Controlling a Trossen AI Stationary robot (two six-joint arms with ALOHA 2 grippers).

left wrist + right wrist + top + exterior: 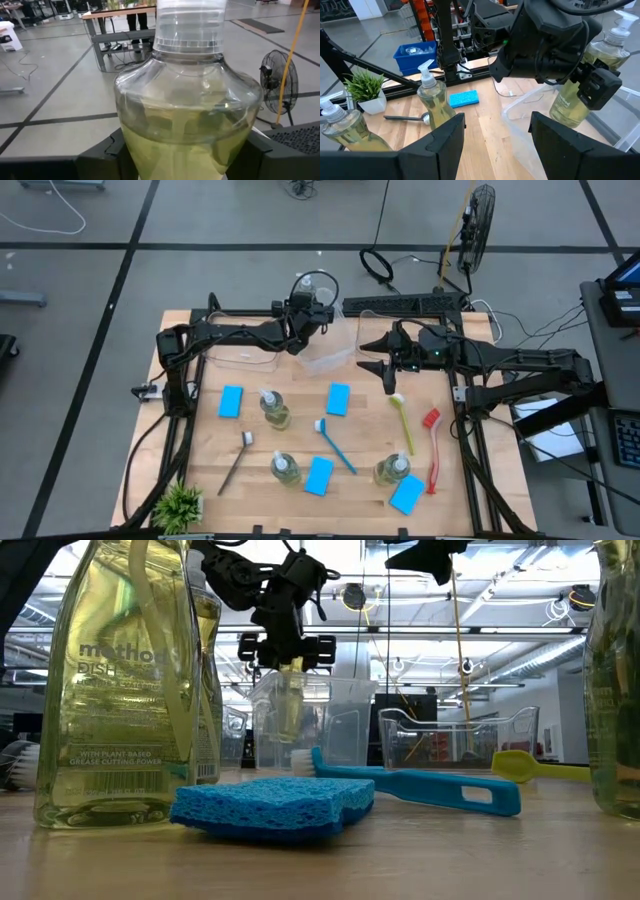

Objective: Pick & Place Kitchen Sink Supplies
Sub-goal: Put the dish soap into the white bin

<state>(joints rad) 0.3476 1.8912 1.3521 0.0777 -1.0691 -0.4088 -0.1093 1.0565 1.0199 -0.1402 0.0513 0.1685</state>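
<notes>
Filling the middle of the left wrist view, the held soap bottle (187, 115) sits between the left gripper's (187, 160) two dark fingers, which pinch its body from either side; only the clear collar and the yellow-green liquid show. In the high view the left gripper (303, 315) hangs at upper centre, over the rim of a clear plastic bin (335, 350). The low view places the bottle's lower part already inside that bin.

The right gripper (390, 375) waits right of centre with its fingers spread and nothing between them, just above the head of the yellow brush (403, 423).

Remaining supplies on the table:
- three soap bottles (275, 410), in the centre and lower part of the frame;
- four blue sponges (232, 401);
- the blue brush (335, 445), red brush (432, 450) and dark grey brush (237, 460).

Risks from this position:
1. The grip is on a smooth, rounded wall. A slip would likely let the bottle tilt or drop.
2. Release off-centre could lean the bottle on the bin rim, tipping the light bin or sending the bottle to the table.
3. The two arms stand near each other at the bins. A reach by the right arm during the release could cause contact.
</notes>
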